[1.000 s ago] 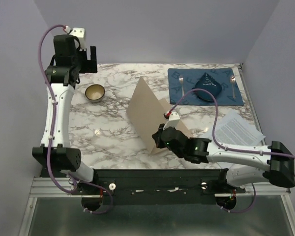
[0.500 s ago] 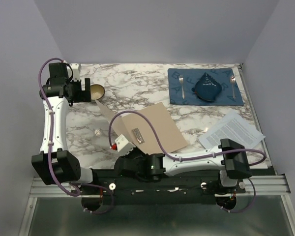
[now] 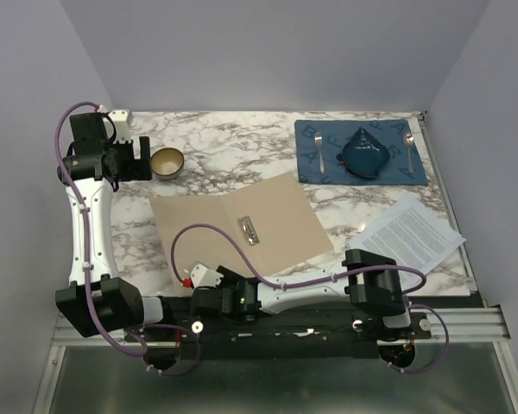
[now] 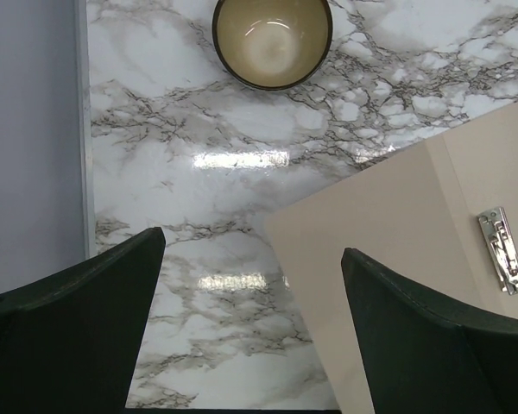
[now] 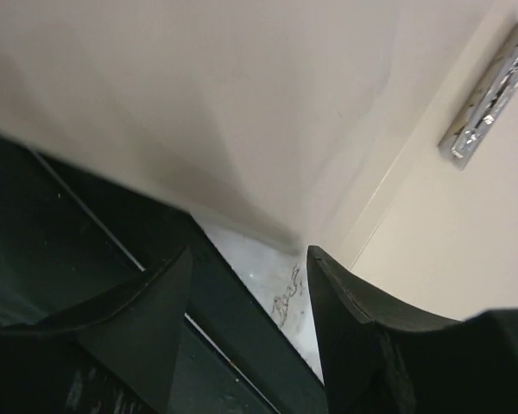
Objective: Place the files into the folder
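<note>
The tan folder [image 3: 242,224] lies open and flat on the marble table [image 3: 224,147], its metal clip [image 3: 250,231] on the inner spine. The files [image 3: 410,231], white printed sheets, rest on the table to the folder's right. My right gripper [image 5: 249,254] is open and empty, low at the table's near edge just before the folder's [image 5: 242,103] left leaf, with the clip [image 5: 492,86] ahead to the right. My left gripper [image 3: 141,160] hovers open over bare marble at the far left; the folder's [image 4: 397,224] corner lies below its right finger.
A small tan bowl [image 3: 167,161] sits by the left gripper. At the back right, a blue placemat [image 3: 388,172] holds a folded dark cloth [image 3: 365,153], a fork and a spoon. My right arm [image 3: 302,293] stretches leftward along the near edge.
The folder, held up half-open a second ago, has swung open to the left and lies flat. My right gripper went from shut to open. My left arm came down and toward the near edge.
</note>
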Robot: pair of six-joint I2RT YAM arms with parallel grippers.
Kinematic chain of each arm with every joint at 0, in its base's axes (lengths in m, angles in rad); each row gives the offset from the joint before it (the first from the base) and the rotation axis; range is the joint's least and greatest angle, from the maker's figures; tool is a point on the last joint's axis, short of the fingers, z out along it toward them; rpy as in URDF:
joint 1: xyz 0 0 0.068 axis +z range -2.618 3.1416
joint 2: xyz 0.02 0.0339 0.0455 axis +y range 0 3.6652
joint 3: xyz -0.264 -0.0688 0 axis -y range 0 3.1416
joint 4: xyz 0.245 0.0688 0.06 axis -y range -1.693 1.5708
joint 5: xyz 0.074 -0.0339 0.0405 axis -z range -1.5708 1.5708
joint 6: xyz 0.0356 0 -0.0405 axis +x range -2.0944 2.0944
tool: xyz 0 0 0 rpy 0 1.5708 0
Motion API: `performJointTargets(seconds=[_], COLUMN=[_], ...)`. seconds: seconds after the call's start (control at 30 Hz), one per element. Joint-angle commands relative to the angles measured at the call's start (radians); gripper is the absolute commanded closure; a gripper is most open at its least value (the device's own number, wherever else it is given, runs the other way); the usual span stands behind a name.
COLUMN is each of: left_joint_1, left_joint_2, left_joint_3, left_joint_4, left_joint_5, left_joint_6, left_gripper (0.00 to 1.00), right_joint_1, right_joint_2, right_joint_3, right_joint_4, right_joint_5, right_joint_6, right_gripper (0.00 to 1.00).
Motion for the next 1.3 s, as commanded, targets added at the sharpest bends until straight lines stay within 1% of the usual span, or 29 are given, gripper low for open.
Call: performJointTargets(seconds=[0.0, 0.13, 0.17, 0.2, 0.23, 0.27, 0.33, 0.37, 0.4, 0.43, 0.5, 0.53, 0.57, 0.6, 0.63, 0.7, 0.73, 0.83, 0.87, 1.0, 1.27], left_joint_1=[0.011, 0.01, 0.01, 0.01, 0.01, 0.011, 0.014, 0.016, 0.016, 0.016, 0.017, 0.016, 0.016, 0.017, 0.016, 0.016, 0.016, 0.016, 0.017, 0.017, 0.017], left_joint_2=[0.018, 0.026, 0.029, 0.033, 0.036, 0.038, 0.036, 0.033, 0.029, 0.027, 0.02, 0.019, 0.018, 0.009, 0.007, -0.003, -0.005, -0.019, -0.023, -0.033, -0.037], left_joint_3=[0.001, -0.003, -0.005, -0.006, -0.014, -0.017, -0.031, -0.035, -0.041, -0.052, -0.063, -0.069, -0.081, -0.087, -0.095, -0.115, -0.123, -0.147, -0.158, -0.17, -0.202], left_joint_4=[-0.014, -0.007, -0.004, -0.004, -0.001, 0.001, 0.006, 0.007, 0.01, 0.013, 0.012, 0.009, 0.007, 0.007, 0.006, 0.004, 0.004, 0.004, 0.006, 0.009, 0.007], left_joint_5=[0.038, 0.03, 0.027, 0.024, 0.021, 0.017, 0.015, 0.017, 0.015, 0.018, 0.027, 0.035, 0.04, 0.047, 0.049, 0.05, 0.046, 0.033, 0.03, 0.027, 0.064], left_joint_6=[-0.007, -0.006, -0.003, 0.0, 0.003, 0.005, 0.014, 0.014, 0.016, 0.017, 0.02, 0.02, 0.023, 0.025, 0.028, 0.043, 0.049, 0.077, 0.082, 0.1, 0.106], left_gripper=[0.01, 0.01, 0.01, 0.01, 0.01, 0.01, 0.01, 0.01, 0.01, 0.01, 0.01, 0.01, 0.01, 0.01, 0.01, 0.01, 0.01, 0.01, 0.01, 0.01, 0.01], right_joint_1=[-0.001, -0.004, -0.009, -0.027, -0.039, -0.055, -0.13, -0.166, -0.253, -0.297, -0.39, -0.409, -0.423, -0.444, -0.455, -0.484, -0.492, -0.509, -0.509, -0.527, -0.55], right_joint_2=[-0.009, -0.096, -0.159, -0.188, -0.231, -0.304, -0.378, -0.4, -0.418, -0.415, -0.38, -0.353, -0.324, -0.293, -0.215, -0.14, -0.086, -0.021, 0.014, 0.069, 0.118], right_joint_3=[-0.053, -0.135, -0.161, -0.183, -0.235, -0.263, -0.335, -0.343, -0.343, -0.338, -0.285, -0.259, -0.223, -0.153, -0.11, -0.014, 0.008, 0.071, 0.085, 0.116, 0.136], right_joint_4=[-0.03, 0.025, 0.036, 0.043, 0.063, 0.077, 0.117, 0.12, 0.117, 0.114, 0.114, 0.114, 0.114, 0.108, 0.09, 0.07, 0.067, 0.068, 0.067, 0.057, 0.057], right_joint_5=[-0.131, -0.174, -0.178, -0.187, -0.191, -0.192, -0.226, -0.24, -0.282, -0.298, -0.315, -0.324, -0.323, -0.327, -0.333, -0.347, -0.364, -0.381, -0.376, -0.349, -0.307], right_joint_6=[0.024, 0.042, 0.05, 0.062, 0.082, 0.093, 0.126, 0.14, 0.148, 0.154, 0.142, 0.113, 0.098, 0.084, 0.072, 0.067, 0.067, 0.071, 0.072, 0.084, 0.058], right_gripper=[0.35, 0.34, 0.34, 0.34, 0.34, 0.34, 0.36, 0.36, 0.37, 0.37, 0.38, 0.38, 0.38, 0.39, 0.39, 0.4, 0.4, 0.41, 0.41, 0.43, 0.46])
